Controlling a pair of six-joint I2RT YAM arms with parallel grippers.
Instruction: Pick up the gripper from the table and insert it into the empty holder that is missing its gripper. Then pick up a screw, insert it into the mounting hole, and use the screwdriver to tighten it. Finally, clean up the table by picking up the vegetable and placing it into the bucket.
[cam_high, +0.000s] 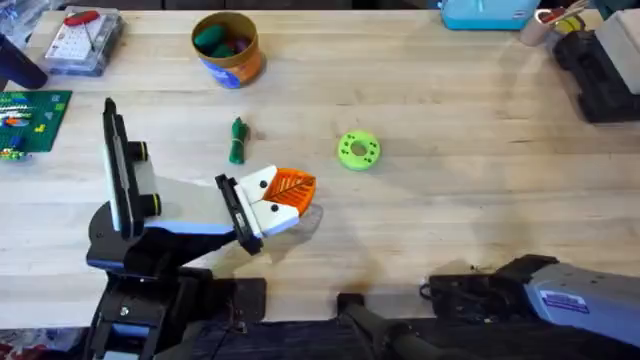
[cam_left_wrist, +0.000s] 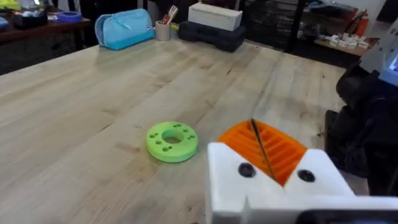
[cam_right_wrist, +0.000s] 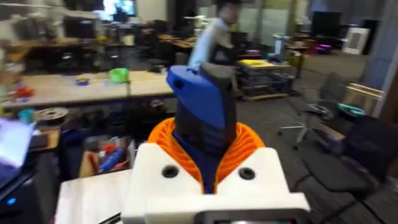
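Observation:
The dark green vegetable (cam_high: 237, 140) lies on the table left of centre. Just in front and right of it hovers my left gripper (cam_high: 298, 190), white with orange pads; in the left wrist view this left gripper (cam_left_wrist: 262, 144) is shut, pads pressed together with nothing between them. The yellow-orange bucket (cam_high: 227, 48) stands at the back with green and red toys inside. My right gripper (cam_right_wrist: 204, 142) is shut on a chunky blue tool, the screwdriver (cam_right_wrist: 200, 102), held up facing the room. The loose gripper, holder and screw are out of view.
A lime-green disc with holes (cam_high: 358, 150) (cam_left_wrist: 172, 141) lies right of the vegetable. At the back left sit a clear plastic box (cam_high: 85, 40) and a green board (cam_high: 30, 120). A blue pouch (cam_high: 487, 12) is at the back right. The right arm (cam_high: 540, 295) is raised at the front right.

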